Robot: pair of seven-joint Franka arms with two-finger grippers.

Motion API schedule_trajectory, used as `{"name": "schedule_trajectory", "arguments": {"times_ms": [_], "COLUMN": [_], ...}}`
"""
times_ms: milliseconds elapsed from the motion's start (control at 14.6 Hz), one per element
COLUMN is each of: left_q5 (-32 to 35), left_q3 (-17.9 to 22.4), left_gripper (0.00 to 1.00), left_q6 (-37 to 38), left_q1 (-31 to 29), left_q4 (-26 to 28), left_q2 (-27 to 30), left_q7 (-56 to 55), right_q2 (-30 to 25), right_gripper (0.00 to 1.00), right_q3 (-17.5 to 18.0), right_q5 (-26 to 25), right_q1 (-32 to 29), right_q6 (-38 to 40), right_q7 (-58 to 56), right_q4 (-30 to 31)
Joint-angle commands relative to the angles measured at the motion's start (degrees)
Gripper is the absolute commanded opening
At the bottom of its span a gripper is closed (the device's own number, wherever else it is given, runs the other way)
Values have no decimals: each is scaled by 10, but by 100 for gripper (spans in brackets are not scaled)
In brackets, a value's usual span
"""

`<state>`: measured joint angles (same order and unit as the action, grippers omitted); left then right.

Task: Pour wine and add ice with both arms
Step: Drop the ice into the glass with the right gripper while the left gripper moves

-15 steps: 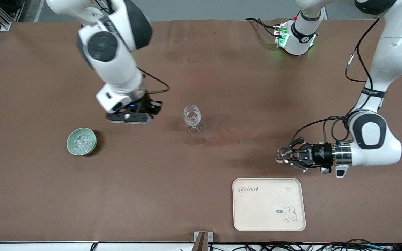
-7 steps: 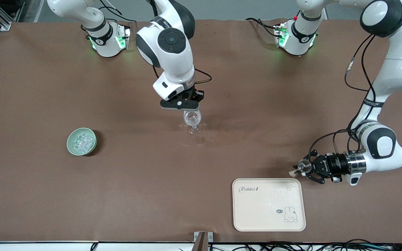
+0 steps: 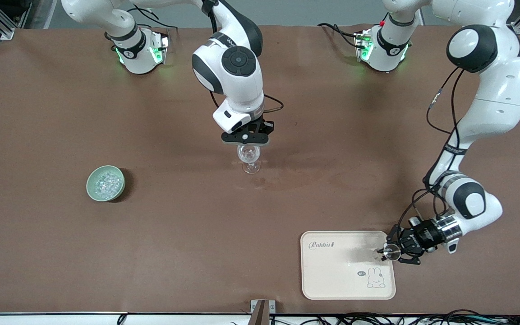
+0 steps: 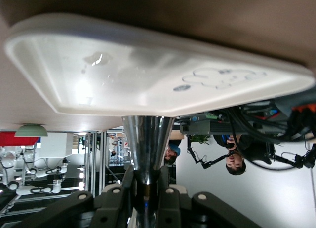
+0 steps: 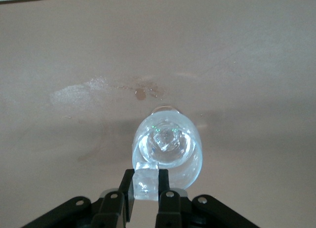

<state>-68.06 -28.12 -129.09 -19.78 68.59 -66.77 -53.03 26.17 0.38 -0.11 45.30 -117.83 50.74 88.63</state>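
Note:
A clear stemmed glass (image 3: 249,155) stands mid-table with a clear lump in its cup (image 5: 167,139). My right gripper (image 3: 246,143) hangs just over its rim, shut on a clear ice cube (image 5: 146,182). The ice (image 3: 105,183) is heaped in a green bowl (image 3: 93,192) toward the right arm's end. My left gripper (image 3: 388,253) is low over the edge of the cream tray (image 3: 332,271), shut on a shiny metal tapered vessel (image 3: 393,253) held sideways. That vessel is low in the middle of the left wrist view (image 4: 147,139), pointing at the tray (image 4: 148,65).
Small wet stains (image 3: 264,181) mark the brown cloth beside the glass's foot, nearer the front camera; they also show in the right wrist view (image 5: 140,93). The tray has a rabbit drawing (image 3: 375,277) and a few droplets. Cables run along the table's front edge.
My right gripper has swung from beside the bowl to over the glass. My left gripper has carried the shiny vessel toward the front camera, to the tray's edge.

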Motion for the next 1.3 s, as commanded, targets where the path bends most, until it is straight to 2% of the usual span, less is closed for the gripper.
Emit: {"name": "schedule_trajectory", "arguments": {"times_ms": [0, 206, 343, 412, 481, 549, 618, 687, 893, 1030, 1236], "left_q5": [-13, -13, -12, -12, -13, -13, -12, -11, 19, 105, 245], "left_q3": [-3, -2, -2, -1, -2, -1, -1, -1, -1, 1, -2], "left_gripper": [4, 7, 10, 17, 30, 48, 69, 97, 100, 100, 100], "left_q6": [1, 2, 2, 2, 2, 2, 2, 2, 9, 33, 87], "left_q1": [0, -1, 0, 0, 0, 0, -1, -1, -11, -24, -48], "left_q4": [-28, -25, -21, -21, -21, -21, -20, -16, -7, 6, 6], "left_q2": [-28, -37, -38, -39, -41, -41, -38, -35, 0, 29, 47], "left_q7": [5, 6, 12, 22, 26, 26, 25, 24, 19, 10, -66], "right_q2": [-1, -1, 0, 0, 0, -1, -1, 0, -1, -2, -32], "right_gripper": [10, 12, 13, 15, 25, 41, 68, 85, 94, 96, 100], "right_q3": [-3, -3, -3, -3, -3, -3, -3, -3, -3, -3, -3], "right_q5": [-10, -47, -50, -50, -50, -50, -50, -50, -50, -50, -50], "right_q1": [-1, -1, 0, 0, 0, 0, 0, 0, 0, -8, -56], "right_q6": [6, 11, 11, 11, 11, 12, 11, 10, 12, 10, 12], "right_q7": [8, 9, 9, 9, 9, 9, 9, 9, 9, 8, -3], "right_q4": [-7, -5, -4, -4, -4, -4, -4, -5, -6, -6, -5]}}
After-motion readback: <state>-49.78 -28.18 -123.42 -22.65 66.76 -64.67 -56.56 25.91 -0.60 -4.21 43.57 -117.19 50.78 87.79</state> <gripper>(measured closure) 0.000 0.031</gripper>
